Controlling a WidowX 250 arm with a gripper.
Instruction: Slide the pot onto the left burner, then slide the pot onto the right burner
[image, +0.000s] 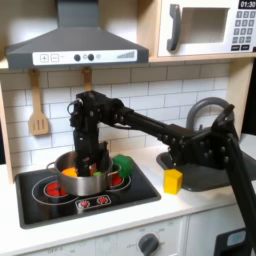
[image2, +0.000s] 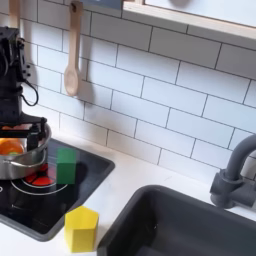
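The black pincer (image: 88, 158) reaches down into the shiny round steel pot (image: 82, 176); its grip cannot be told. A green block (image2: 67, 164) stands just beside, a yellow block (image2: 81, 228) farther off.

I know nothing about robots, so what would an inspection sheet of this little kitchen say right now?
Surface: black cooktop on a white counter.
Job's things: pot sits between the left burner and right burner, overlapping both.
Clutter: green block on the cooktop; yellow block on the counter.
Grippers: gripper lowered at the pot; jaws unclear.
Cables: black, along the arm, with a loop near the wrist.
Surroundings: sink, faucet, wooden spoon, spatula, microwave.
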